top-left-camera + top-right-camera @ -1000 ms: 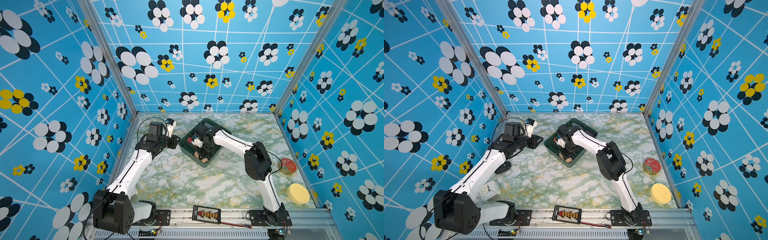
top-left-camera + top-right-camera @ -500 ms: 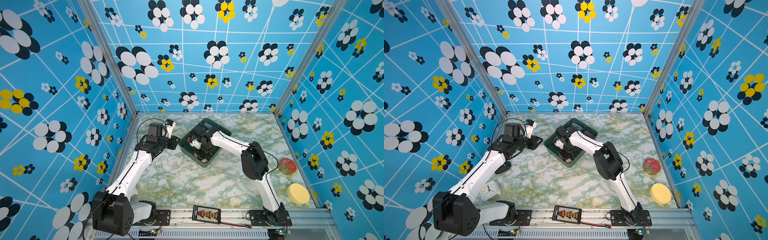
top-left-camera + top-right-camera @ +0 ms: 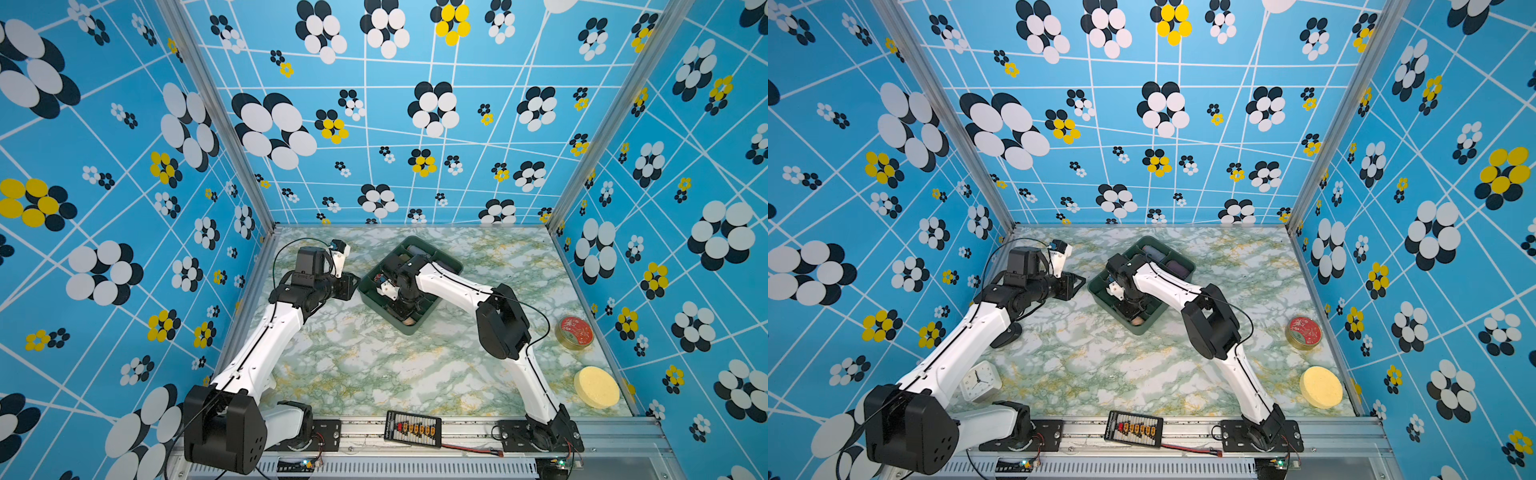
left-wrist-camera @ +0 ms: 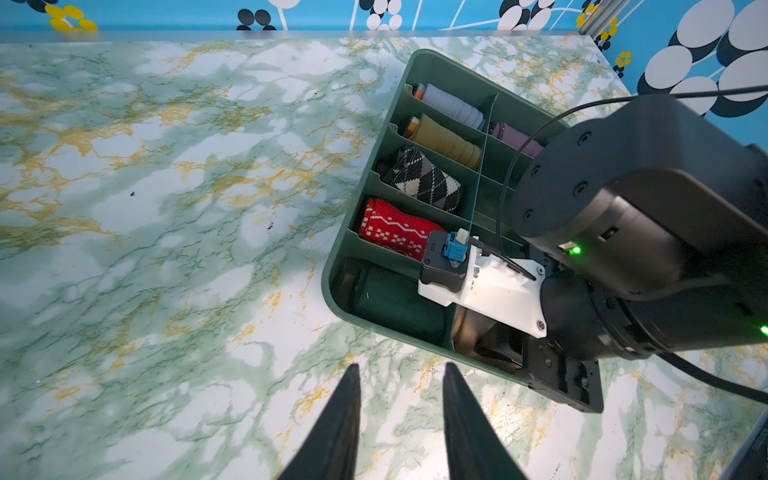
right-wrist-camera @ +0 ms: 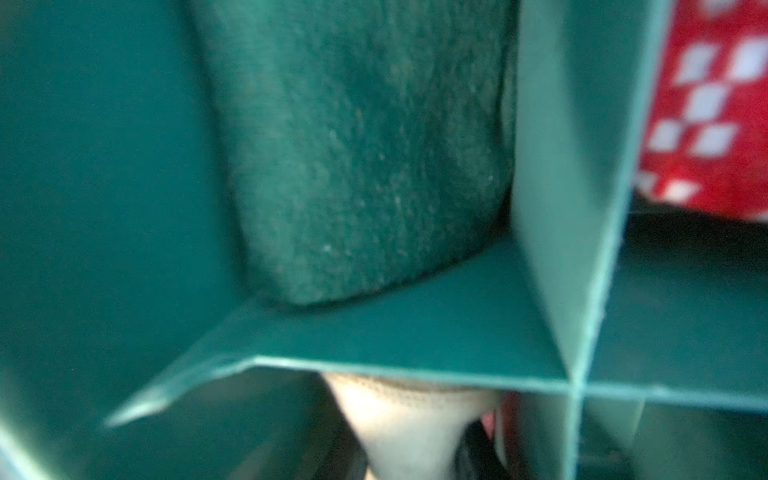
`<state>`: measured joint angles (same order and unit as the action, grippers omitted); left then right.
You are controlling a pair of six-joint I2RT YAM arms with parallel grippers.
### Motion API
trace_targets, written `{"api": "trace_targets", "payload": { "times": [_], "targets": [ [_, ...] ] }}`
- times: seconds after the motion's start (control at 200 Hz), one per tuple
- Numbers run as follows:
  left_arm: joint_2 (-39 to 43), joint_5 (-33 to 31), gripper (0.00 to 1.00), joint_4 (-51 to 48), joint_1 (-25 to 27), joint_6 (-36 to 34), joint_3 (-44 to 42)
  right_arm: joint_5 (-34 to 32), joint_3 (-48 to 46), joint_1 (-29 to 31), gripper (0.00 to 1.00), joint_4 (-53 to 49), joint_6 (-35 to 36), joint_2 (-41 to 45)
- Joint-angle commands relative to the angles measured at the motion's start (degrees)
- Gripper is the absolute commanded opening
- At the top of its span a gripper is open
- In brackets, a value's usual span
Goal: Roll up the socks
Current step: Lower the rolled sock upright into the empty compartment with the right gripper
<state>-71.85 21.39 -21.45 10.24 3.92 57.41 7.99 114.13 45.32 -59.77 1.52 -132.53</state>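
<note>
Cream, blurred, mostly hidden: made out only a sliver of the socks (image 5: 407, 424) under a divider (image 5: 415, 370) in the right wrist view, pinched in the right gripper (image 3: 405, 311) inside the near corner compartment of the green tray (image 4: 366, 166). Could not see that grip from above; caught just a pale tip in both top views. Saw the left gripper (image 4: 401, 365) best from its own wrist, fingers (image 4: 340, 415) apart over the marble table (image 4: 166, 208). Found a white clock (image 3: 980, 380) in a top view only.

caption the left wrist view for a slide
open left claw hovers over table beside green sock tray; right arm reaches in
</note>
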Motion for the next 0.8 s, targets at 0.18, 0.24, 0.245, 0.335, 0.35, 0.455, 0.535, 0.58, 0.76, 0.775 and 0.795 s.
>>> {"api": "trace_targets", "payload": {
  "times": [0.18,0.24,0.245,0.335,0.35,0.455,0.535,0.58,0.76,0.775,0.795],
  "targets": [
    [1.45,-0.56,0.37,-1.19,0.42,0.16,-0.63,-2.86,1.10,0.03,0.30,1.32,-1.42,-1.25],
    [1.38,-0.64,0.37,-1.25,0.40,0.20,-0.54,-3.04,1.19,-0.01,0.32,1.32,-1.56,-0.99],
    [1.42,-0.64,0.37,-1.28,0.44,0.20,-0.54,-3.06,1.19,0.01,0.32,1.32,-1.63,-0.94],
    [1.35,-0.73,0.37,-1.40,0.45,0.11,-0.50,-3.31,1.27,0.03,0.38,1.17,-2.00,-0.43],
    [1.36,-0.73,0.37,-1.37,0.46,0.07,-0.46,-3.33,1.27,-0.01,0.39,1.15,-2.05,-0.30],
    [1.25,-0.82,0.39,-1.40,0.47,-0.08,-0.37,-3.42,1.27,0.03,0.45,0.92,-2.09,0.33],
    [1.19,-0.91,0.40,-1.54,0.43,-0.13,-0.37,-3.83,1.27,0.03,0.46,0.79,-2.06,0.76],
    [1.19,-0.91,0.40,-1.53,0.41,-0.14,-0.39,-4.18,1.27,0.01,0.47,0.79,-2.06,0.93],
    [1.28,-1.08,0.40,-1.57,0.37,-0.14,-0.54,-5.63,1.28,0.03,0.50,0.67,-2.43,1.91],
    [1.28,-1.08,0.40,-1.62,0.39,-0.19,-0.54,-5.82,1.28,0.03,0.50,0.70,-2.40,2.00],
    [1.27,-1.08,0.40,-1.65,0.39,-0.15,-0.54,-5.93,1.27,0.03,0.51,0.71,-2.46,2.13]
  ]
}}
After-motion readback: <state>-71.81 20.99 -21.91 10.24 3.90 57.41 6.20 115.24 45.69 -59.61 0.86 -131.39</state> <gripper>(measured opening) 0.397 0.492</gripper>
